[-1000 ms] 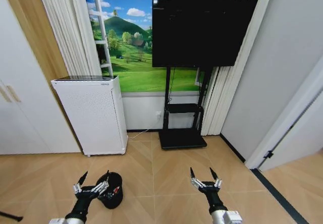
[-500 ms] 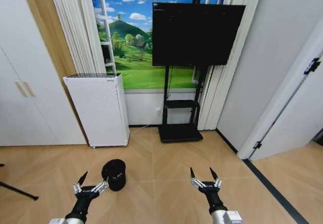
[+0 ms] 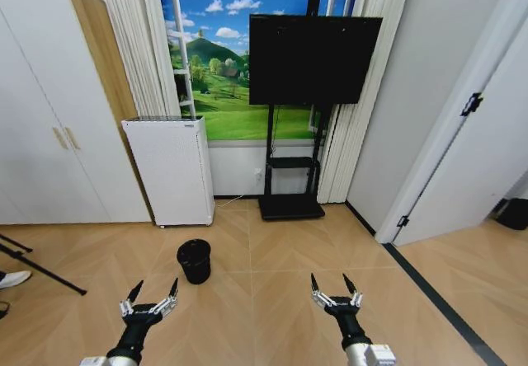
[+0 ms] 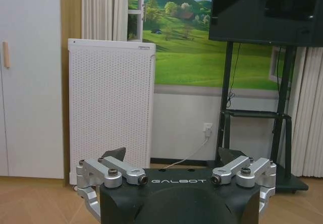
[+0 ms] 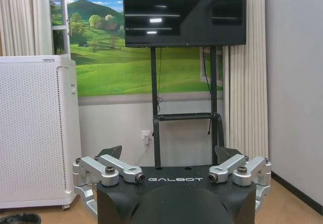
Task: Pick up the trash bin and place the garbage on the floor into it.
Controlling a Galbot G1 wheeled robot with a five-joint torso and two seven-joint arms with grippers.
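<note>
The trash bin (image 3: 195, 260), a small round black mesh wastebasket, stands upright on the floor (image 3: 264, 300) a short way ahead of my left gripper (image 3: 155, 285), which hangs open and holds nothing. My right gripper (image 3: 330, 279) is open too, level with the left and well to the right of the bin. In the left wrist view the left gripper (image 4: 171, 158) points at the white appliance, jaws spread. In the right wrist view the right gripper (image 5: 169, 153) faces the TV stand, and a dark rim (image 5: 20, 218) at the edge looks like the bin. The garbage is out of view.
A white perforated appliance (image 3: 173, 168) stands against the wall behind the bin, with a TV on a black stand (image 3: 309, 49) beside it. A tripod leg (image 3: 37, 269) crosses the floor at far left. A black strip (image 3: 429, 292) runs along the right by the door.
The whole picture has shifted: the camera has drawn back and turned, so the bin now lies farther ahead of the left gripper. Both arms hold the same open pose.
</note>
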